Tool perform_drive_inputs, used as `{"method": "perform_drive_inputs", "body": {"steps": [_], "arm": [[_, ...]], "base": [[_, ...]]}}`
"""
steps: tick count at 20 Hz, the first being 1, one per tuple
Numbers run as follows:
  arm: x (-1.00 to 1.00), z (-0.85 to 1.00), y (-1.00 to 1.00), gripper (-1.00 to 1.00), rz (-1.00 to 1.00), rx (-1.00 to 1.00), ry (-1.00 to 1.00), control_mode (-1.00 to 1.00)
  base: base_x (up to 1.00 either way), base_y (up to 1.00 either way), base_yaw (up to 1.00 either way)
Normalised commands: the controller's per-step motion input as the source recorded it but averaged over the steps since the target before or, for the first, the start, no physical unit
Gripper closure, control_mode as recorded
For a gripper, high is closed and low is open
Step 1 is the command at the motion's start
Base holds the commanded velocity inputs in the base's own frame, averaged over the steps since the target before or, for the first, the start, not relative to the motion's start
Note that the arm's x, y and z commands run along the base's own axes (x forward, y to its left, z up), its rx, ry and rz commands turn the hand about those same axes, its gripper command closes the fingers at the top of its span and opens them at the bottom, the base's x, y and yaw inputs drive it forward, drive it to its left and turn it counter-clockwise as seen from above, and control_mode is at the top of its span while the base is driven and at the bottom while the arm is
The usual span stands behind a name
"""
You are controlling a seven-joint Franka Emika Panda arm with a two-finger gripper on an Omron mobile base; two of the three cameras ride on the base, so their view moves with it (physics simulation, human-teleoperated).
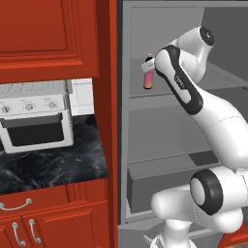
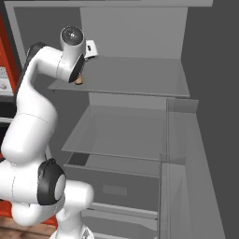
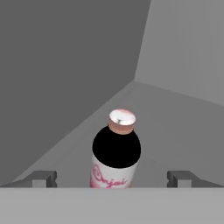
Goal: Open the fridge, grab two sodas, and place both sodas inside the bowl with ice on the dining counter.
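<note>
The tool (image 3: 112, 179) stood spread wide, one fingertip (image 3: 41, 178) on each side of the soda bottle (image 3: 116, 151) and apart from it, gripping nothing. The bottle stood upright on the upper shelf (image 2: 135, 77) of the open fridge (image 1: 160, 29), near the left inner wall. It had a pale metallic cap, a dark neck and a white-and-pink label. Left of the fridge, a white toaster oven (image 1: 36, 116) sat on the black marble worktop (image 1: 72, 162) above red cabinets (image 1: 53, 218).
</note>
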Motion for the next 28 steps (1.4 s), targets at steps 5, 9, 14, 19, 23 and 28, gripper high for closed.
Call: {"method": "perform_drive_inputs", "body": {"steps": [5,9,14,19,23,28], "arm": [[0.08,0.0,0.11,-1.0,0.0,0.0,0.0,-1.0],[0.19,0.0,0.02,-1.0,0.01,0.0,0.0,-1.0],[0.2,0.0,0.0,-1.0,0.01,0.0,0.0,-1.0],[0.14,-0.04,0.05,-1.0,0.01,0.0,0.0,-1.0],[0.05,-0.12,0.14,1.0,0.0,0.0,0.0,-1.0],[0.0,-0.07,0.1,1.0,0.0,-0.05,0.0,-1.0]], "base": [[0.0,0.0,0.0],[0.0,0.0,0.0],[0.0,0.0,0.0],[0.0,0.0,0.0],[0.0,0.0,0.0],[0.0,0.0,0.0]]}}
